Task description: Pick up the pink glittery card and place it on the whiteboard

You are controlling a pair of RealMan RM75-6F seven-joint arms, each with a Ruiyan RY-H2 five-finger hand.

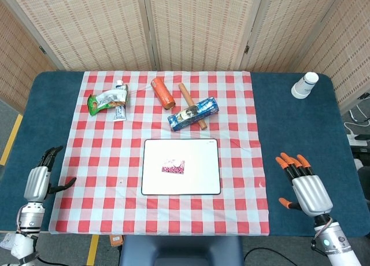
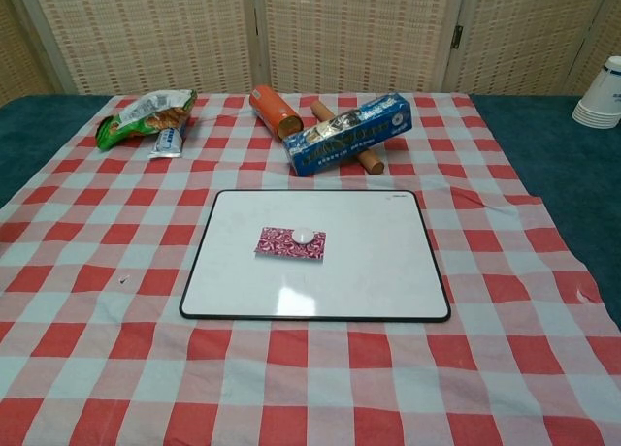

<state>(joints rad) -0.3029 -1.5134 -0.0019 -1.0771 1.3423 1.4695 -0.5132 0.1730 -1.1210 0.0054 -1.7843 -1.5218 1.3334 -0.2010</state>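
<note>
Hands (image 1: 40, 182) empty; card (image 2: 290, 241) on whiteboard (image 2: 388, 271).

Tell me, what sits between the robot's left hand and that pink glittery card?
In the head view, only red checked tablecloth and bare whiteboard lie between the left hand and the pink glittery card.
</note>
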